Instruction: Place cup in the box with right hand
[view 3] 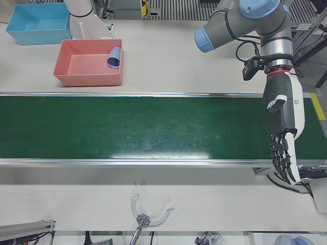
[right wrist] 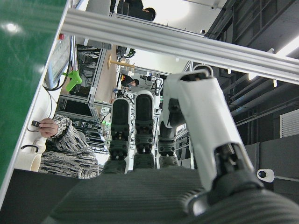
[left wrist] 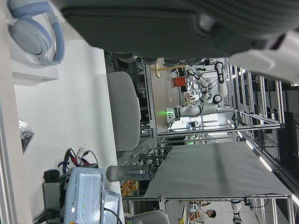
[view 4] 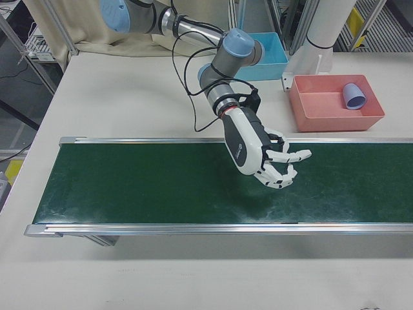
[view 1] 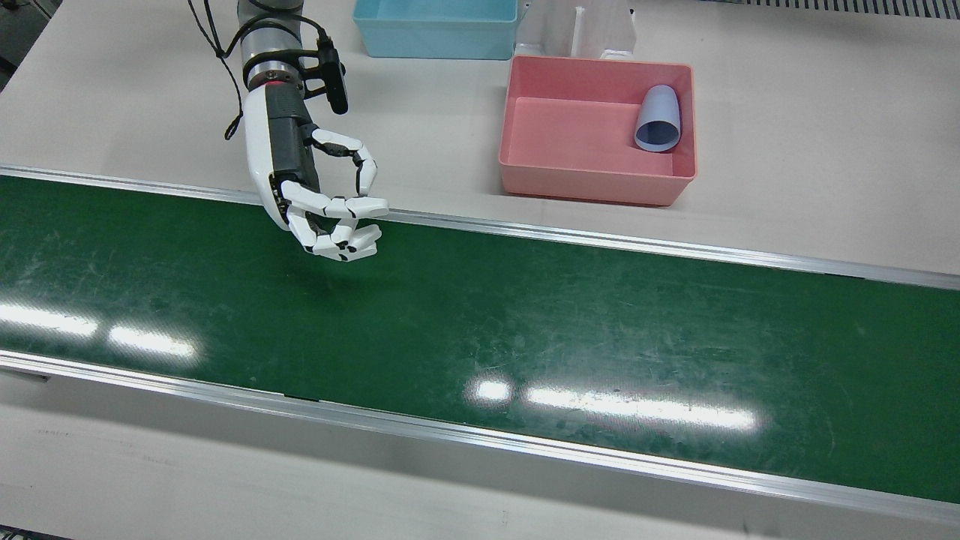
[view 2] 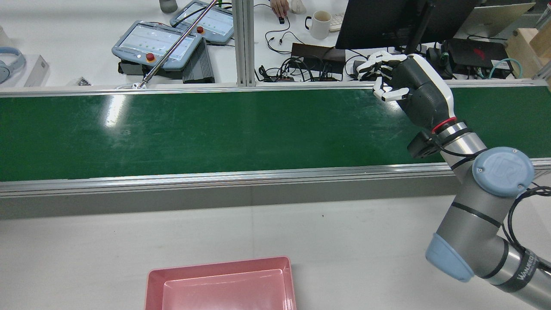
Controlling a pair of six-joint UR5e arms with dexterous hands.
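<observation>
Pink box: on pale table behind belt; lilac cup on its side inside, mouth toward belt, at the corner nearest the robot's left.
Right hand: over green belt near its back rail, palm sideways, fingers curled loosely, grasping nothing, thumb apart from the rest.
Left hand: points forward, nearly level, across belt near its end, fingers straight & apart, empty.
View diffs: rear view shows box w/o the cup's corner; only left-front shows left hand.
Blue box: beside pink one, apart.
Room: belt surface bare betw. rails; table strip betw. back rail & pink box clear.
</observation>
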